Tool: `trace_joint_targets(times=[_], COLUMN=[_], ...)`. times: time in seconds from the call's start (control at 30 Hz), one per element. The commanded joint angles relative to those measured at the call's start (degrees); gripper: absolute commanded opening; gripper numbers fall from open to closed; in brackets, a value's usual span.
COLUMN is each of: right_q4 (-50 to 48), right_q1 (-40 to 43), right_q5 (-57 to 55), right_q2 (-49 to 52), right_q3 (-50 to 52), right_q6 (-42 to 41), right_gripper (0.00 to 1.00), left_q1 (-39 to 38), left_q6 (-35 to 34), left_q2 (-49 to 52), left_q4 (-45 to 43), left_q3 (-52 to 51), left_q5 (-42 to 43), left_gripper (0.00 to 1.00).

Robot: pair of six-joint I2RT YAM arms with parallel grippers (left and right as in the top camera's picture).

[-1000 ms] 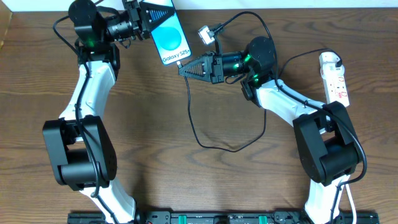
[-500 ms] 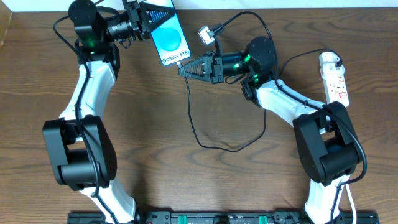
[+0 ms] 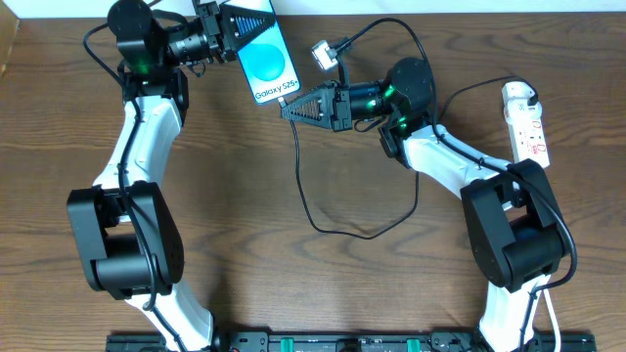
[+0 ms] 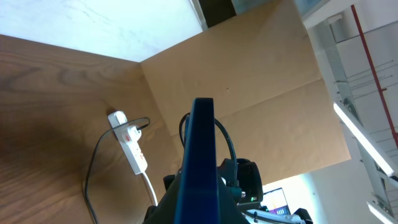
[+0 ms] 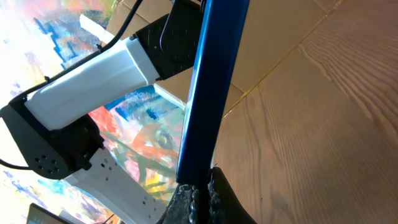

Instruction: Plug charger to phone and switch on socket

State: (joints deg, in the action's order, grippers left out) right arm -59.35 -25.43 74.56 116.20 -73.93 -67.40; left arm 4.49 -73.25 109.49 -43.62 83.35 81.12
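The phone (image 3: 266,61) is over the far side of the worktop (image 3: 293,284), with our left tool (image 3: 235,31) clamped on it so it keeps steady. Our right tool (image 3: 290,108) pinches the charger (image 3: 303,186) tip at the phone's bottom edge, ready to push in. Nothing has moved since before.

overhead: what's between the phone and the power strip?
Overhead view: between the blue-screened smartphone and narrow white power strip lie the right arm's wrist camera, loops of the charger's thin black cable, and the right arm's black wrist.
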Motion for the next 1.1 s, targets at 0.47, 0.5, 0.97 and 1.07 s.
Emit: trace_joint_targets(times=[0.47,0.5,0.97,1.07], right_q4=[-0.22,-0.22,-0.22,-0.22], right_q1=[-0.11,-0.11,-0.11,-0.11], right_q5=[-0.17,-0.07,1.25,1.25], right_q2=[-0.13,-0.13,-0.13,-0.13], right_q3=[-0.85,-0.85,-0.85,-0.85], right_q6=[0.15,0.15,0.15,0.17], right_gripper=[0.01,0.01,0.01,0.01], left_q1=[0.37,0.37,1.84,2.10], left_q6=[5.55,5.55,6.97,6.99], left_q2=[-1.70,-1.70,-1.70,-1.70], left_q4=[-0.63,-0.63,-0.61,-0.39], left_q3=[1.20,1.20,1.20,1.20], left_q5=[0.76,0.76,-1.53,-0.98], left_gripper=[0.07,0.07,0.07,0.07])
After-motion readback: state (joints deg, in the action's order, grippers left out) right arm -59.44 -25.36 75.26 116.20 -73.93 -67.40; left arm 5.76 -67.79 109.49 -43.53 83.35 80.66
